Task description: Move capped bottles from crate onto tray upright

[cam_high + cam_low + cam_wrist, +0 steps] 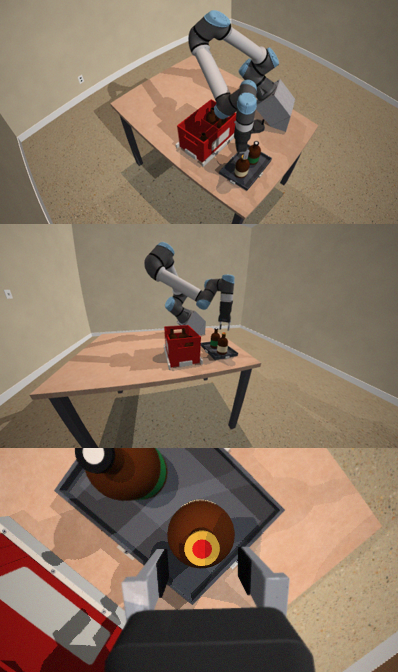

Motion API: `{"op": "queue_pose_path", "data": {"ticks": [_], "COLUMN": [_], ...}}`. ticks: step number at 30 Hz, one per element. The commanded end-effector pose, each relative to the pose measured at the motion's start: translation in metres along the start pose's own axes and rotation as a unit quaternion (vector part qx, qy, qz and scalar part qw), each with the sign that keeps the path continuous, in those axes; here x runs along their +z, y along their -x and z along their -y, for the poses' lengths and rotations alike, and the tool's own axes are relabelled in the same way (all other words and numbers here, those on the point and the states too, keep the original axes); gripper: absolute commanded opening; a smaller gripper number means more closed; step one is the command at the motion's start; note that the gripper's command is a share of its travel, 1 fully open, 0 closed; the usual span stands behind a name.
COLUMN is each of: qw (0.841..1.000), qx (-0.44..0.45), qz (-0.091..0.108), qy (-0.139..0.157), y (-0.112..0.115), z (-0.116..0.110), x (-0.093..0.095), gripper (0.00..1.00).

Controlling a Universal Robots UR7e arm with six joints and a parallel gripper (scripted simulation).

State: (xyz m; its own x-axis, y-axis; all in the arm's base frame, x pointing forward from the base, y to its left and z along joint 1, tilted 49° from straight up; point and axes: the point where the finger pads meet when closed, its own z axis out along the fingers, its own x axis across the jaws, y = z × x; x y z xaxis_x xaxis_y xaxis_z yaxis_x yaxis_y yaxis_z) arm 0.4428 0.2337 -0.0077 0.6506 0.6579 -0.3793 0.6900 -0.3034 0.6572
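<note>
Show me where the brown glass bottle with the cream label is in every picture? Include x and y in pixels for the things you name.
Top: brown glass bottle with the cream label [241,169] [201,518], right of centre, low.
Exterior: right of centre, just below mid-height.
Wrist: centre, label hidden.
Shared landmark: dark grey rectangular tray [247,187] [226,356] [257,533].
</note>
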Motion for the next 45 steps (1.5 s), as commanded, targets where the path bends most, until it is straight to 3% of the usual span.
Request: {"op": "queue_pose_path", "data": {"ticks": [1, 16, 19, 33, 36, 45], "qw": [1.0, 1.0, 1.0, 1.0, 1.0, 1.0], "qx": [0.0, 0.0, 0.0, 0.0, 0.0, 0.0], "qz": [0.0, -0.001, -0.002, -0.001, -0.001, -0.001], "qy": [0.0, 0.0, 0.0, 0.0, 0.0, 0.0], "y": [0.0, 0.0, 0.0, 0.0, 0.0, 0.0], "z": [0.0, 0.0, 0.0, 0.0, 0.0, 0.0], "x": [-0.005, -0.051, -0.045, -0.081, -0.075, -0.079], "gripper": [1.0, 1.0, 1.0, 1.0, 1.0, 1.0]}}
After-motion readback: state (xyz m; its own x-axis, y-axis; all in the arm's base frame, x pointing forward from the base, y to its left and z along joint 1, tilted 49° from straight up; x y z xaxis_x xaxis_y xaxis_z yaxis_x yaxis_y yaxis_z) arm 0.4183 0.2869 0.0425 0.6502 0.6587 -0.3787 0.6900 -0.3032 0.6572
